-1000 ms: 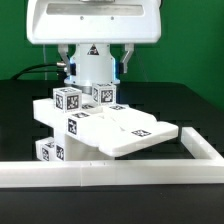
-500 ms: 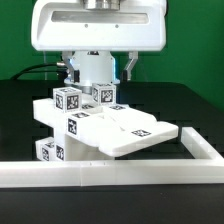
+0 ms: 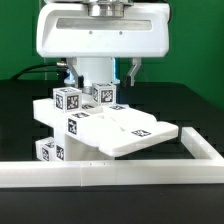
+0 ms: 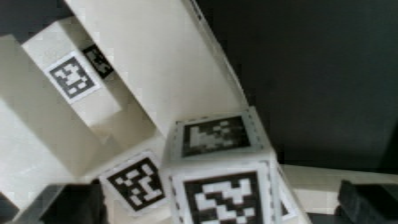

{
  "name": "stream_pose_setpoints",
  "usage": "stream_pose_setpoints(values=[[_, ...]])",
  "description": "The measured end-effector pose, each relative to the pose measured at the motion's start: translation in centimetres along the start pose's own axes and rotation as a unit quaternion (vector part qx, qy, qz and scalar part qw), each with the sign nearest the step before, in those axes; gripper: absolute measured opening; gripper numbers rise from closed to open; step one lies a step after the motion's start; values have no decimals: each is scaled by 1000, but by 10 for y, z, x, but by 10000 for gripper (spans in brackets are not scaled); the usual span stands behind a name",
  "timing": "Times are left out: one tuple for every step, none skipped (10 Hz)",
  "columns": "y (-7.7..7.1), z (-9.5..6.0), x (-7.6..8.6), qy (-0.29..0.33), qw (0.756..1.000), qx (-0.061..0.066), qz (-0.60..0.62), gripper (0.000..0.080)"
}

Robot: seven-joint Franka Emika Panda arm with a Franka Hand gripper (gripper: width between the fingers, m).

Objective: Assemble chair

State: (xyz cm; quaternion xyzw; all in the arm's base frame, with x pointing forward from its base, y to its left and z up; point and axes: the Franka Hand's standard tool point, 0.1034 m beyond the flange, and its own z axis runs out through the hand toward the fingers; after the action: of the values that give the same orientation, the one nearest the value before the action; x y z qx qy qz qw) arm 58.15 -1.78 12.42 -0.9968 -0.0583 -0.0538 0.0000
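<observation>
Chair (image 3: 95, 125) parts sit stacked inside the white border frame (image 3: 110, 173) on my exterior view. My wrist view alone shows tagged blocks (image 4: 217, 135) close up between the gripper (image 3: 98, 68) fingers (image 4: 63, 203), spread wide, holding nothing.

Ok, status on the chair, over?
Gripper open, holding nothing, above the chair. Chair partly built, lying inside the border frame. Nothing in the way.
</observation>
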Motion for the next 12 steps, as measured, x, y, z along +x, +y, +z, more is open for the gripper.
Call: stream_pose_setpoints(values=[[1, 0, 0, 0, 1000, 0, 0, 637], [1, 0, 0, 0, 1000, 0, 1, 454], [1, 0, 0, 0, 1000, 0, 1, 454], [1, 0, 0, 0, 1000, 0, 1, 284], [1, 0, 0, 0, 1000, 0, 1, 284], [1, 0, 0, 0, 1000, 0, 2, 285], [1, 0, 0, 0, 1000, 0, 13, 285], [2, 0, 0, 0, 1000, 0, 13, 285], [1, 0, 0, 0, 1000, 0, 15, 285], [1, 0, 0, 0, 998, 0, 58, 285], [1, 0, 0, 0, 996, 1, 89, 285], [1, 0, 0, 1, 992, 0, 127, 285]])
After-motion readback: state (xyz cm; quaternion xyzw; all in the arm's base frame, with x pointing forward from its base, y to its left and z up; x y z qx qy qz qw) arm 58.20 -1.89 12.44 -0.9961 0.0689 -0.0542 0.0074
